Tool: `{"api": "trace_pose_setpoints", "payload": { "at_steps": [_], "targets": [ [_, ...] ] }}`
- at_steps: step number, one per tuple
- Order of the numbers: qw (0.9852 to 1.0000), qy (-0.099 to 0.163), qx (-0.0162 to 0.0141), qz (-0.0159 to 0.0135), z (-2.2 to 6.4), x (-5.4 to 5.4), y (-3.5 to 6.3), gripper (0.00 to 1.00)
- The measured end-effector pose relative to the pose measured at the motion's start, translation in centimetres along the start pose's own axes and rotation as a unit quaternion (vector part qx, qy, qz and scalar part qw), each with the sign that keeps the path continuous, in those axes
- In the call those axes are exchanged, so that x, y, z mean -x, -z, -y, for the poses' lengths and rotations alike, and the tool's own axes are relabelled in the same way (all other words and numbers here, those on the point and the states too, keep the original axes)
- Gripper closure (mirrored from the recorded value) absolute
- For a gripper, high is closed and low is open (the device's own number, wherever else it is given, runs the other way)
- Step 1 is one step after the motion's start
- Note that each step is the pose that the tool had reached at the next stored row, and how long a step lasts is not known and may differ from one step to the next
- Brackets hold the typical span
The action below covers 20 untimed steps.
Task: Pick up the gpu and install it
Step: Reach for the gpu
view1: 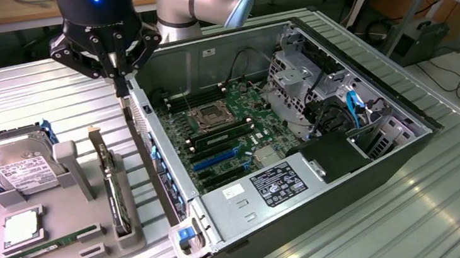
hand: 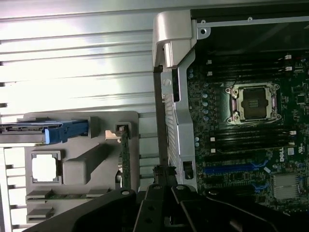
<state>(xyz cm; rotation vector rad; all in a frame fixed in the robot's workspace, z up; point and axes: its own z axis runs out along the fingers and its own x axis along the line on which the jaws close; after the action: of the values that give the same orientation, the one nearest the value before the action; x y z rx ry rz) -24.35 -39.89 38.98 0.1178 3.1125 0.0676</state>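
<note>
- Grey parts holder (view1: 73,214) sits at the tabletop's (view1: 32,91) edge on the exterior view's left, a hard drive (view1: 18,165) at its far end.
- Black gpu (view1: 114,191) stands on edge along the holder's case-side edge, untouched.
- Gripper (view1: 120,89), fingers pinched together and empty, hangs above the open computer case's (view1: 347,200) left wall.

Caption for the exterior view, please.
Shut gripper hovers over the edge of the open computer case; the gpu stands on edge in the gray holder beside it.

table (view1: 440,210): ribbed glossy metal | tray (view1: 65,211): matt grey plastic | case (view1: 220,199): bare metal | claw (view1: 120,82): glossy black
</note>
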Motion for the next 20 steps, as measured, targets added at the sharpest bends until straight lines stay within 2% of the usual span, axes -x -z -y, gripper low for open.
{"api": "trace_pose_setpoints", "payload": {
  "at_steps": [3,4,9,11,20],
  "targets": [
    [1.0,0.0,0.0,0.0,0.01,-0.1,0.0,0.89],
    [1.0,0.0,0.0,0.0,0.04,-0.5,0.0,0.89],
    [1.0,0.0,0.0,0.0,2.85,-0.3,-0.01,0.89],
    [1.0,0.0,0.0,0.0,3.63,-0.2,-0.02,0.89],
    [1.0,0.0,0.0,0.0,4.08,-0.2,-0.05,0.89]
  ]
}}
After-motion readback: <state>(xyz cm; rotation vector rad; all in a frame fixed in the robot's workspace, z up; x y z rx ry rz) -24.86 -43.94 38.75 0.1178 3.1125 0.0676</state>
